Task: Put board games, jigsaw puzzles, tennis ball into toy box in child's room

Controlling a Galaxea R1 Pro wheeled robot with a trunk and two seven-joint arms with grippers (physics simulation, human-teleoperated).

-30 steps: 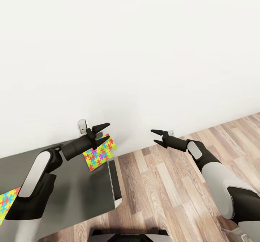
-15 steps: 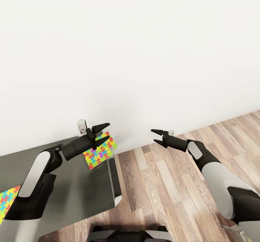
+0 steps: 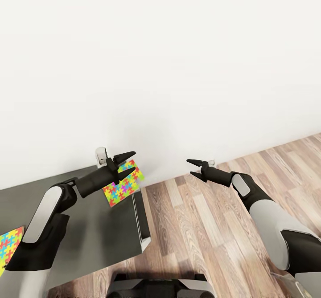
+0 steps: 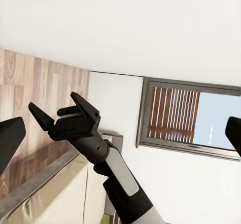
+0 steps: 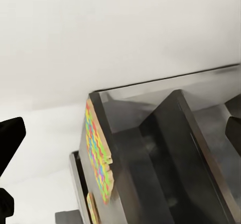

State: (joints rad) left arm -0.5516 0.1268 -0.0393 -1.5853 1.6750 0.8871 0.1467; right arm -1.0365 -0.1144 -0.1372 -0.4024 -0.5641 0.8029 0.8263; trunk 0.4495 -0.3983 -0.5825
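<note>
One jigsaw puzzle [image 3: 126,185] lies flat at the far right corner of the dark grey table [image 3: 93,231]. My left gripper [image 3: 133,161] hovers well above it, open and holding nothing. A second jigsaw puzzle [image 3: 9,248] shows at the table's left, cut off by the picture edge. My right gripper [image 3: 189,167] is open and empty, held out over the wood floor to the right of the table. The right wrist view looks across at the table [image 5: 165,148], with the near puzzle [image 5: 98,153] seen almost edge-on. The left wrist view shows the right gripper [image 4: 52,103] open.
A plain white wall [image 3: 160,66] rises right behind the table and floor. Wood-plank floor [image 3: 200,235] spreads to the right of the table. The left wrist view shows a dark-framed window [image 4: 186,118] and a beige surface with a grey edge [image 4: 55,189].
The whole picture has shifted, so the camera moved: table and puzzles slid slightly up and the floor line rose. More of my base shows at the bottom. Both arms keep their pose.
</note>
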